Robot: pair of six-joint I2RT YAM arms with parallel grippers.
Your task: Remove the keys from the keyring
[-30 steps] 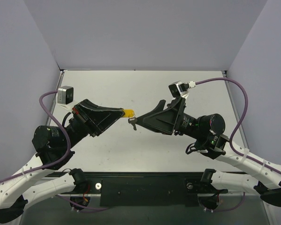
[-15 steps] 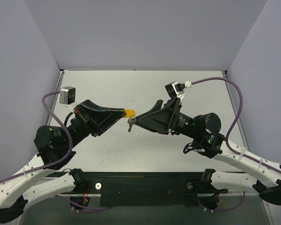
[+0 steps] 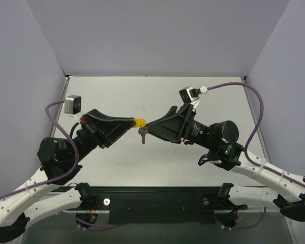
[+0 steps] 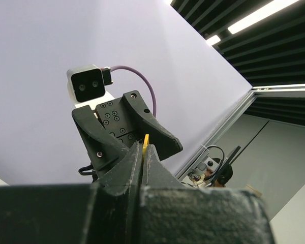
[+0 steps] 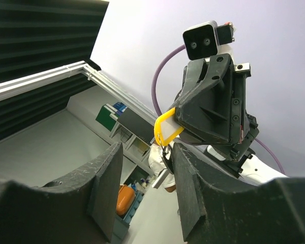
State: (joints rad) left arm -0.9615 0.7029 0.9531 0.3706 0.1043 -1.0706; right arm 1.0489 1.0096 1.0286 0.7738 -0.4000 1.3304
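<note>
My left gripper (image 3: pixel 131 122) is shut on the yellow-orange keyring (image 3: pixel 139 122) and holds it up in the air above the table. In the left wrist view only a thin yellow edge of the keyring (image 4: pixel 145 142) shows between the closed fingers. The small silver-grey key (image 3: pixel 142 134) hangs from the keyring's free end. My right gripper (image 3: pixel 149 127) faces it from the right, open. In the right wrist view the keyring (image 5: pixel 165 129) sticks out of the left gripper (image 5: pixel 183 124), and the key (image 5: pixel 163 170) dangles between my right gripper's (image 5: pixel 147 155) fingertips, close to the right finger (image 5: pixel 193 183).
The pale table (image 3: pixel 157 96) lies below both arms, walled by lilac panels at the back and sides. Purple cables (image 3: pixel 259 101) loop from each wrist camera. A black bar (image 3: pixel 157 201) runs along the near edge between the arm bases.
My right gripper has edged left toward the key and its jaws have narrowed. The key has swung slightly. The left gripper has stayed shut on the keyring, nearly still.
</note>
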